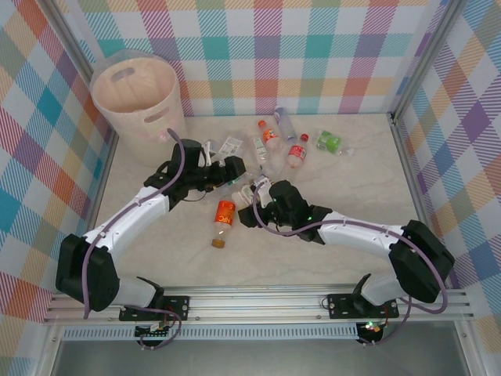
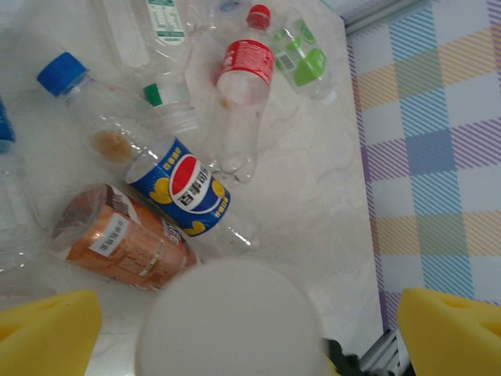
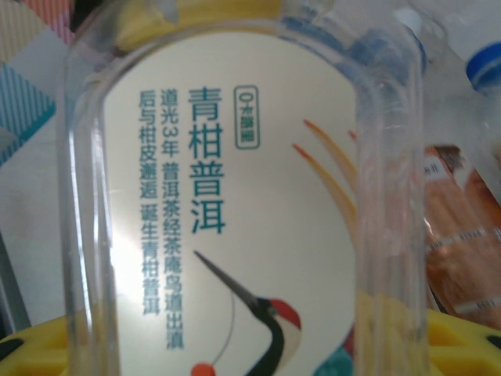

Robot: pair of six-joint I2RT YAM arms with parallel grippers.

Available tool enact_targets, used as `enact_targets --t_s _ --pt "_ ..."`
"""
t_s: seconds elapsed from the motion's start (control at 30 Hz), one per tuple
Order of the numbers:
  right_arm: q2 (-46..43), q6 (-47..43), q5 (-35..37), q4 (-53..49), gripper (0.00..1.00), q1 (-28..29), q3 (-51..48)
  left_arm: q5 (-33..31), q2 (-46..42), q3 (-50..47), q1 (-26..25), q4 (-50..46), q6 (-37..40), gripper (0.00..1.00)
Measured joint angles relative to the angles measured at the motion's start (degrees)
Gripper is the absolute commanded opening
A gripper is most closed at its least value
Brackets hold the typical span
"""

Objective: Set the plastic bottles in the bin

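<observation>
The cream bin (image 1: pixel 137 94) stands at the back left. My right gripper (image 1: pixel 261 197) (image 3: pixel 250 348) is shut on a clear bottle with a white crane label (image 3: pixel 235 196) (image 1: pixel 252 190), held just above the table's middle. My left gripper (image 1: pixel 235 174) (image 2: pixel 250 337) faces it, open, its yellow fingers (image 2: pixel 47 333) wide apart. A blurred white round end (image 2: pixel 231 321) sits between them with a gap on each side. Beyond lie a Pepsi bottle (image 2: pixel 188 192), a brown-labelled bottle (image 2: pixel 121 243), a red-labelled one (image 2: pixel 244 86) (image 1: pixel 296 153) and a green-labelled one (image 2: pixel 305 59) (image 1: pixel 329 141).
An orange-labelled bottle (image 1: pixel 225 217) lies on the marble table (image 1: pixel 352 188) in front of both grippers. More bottles (image 1: pixel 270 135) are scattered at the back centre. Checked walls (image 1: pixel 462 157) close in the sides and back. A metal rail (image 1: pixel 258 301) runs along the near edge.
</observation>
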Motion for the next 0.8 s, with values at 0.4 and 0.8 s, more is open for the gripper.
enact_targets --t_s 0.4,0.8 --pt "2.3 1.0 -2.3 2.0 0.63 0.0 3.6 -1.4 0.3 -1.0 -0.1 5.2 -3.1 0.46" --pt "2.5 1.8 -3.0 3.0 0.85 0.0 3.6 -3.2 0.1 -1.2 -0.1 5.6 -2.8 0.42"
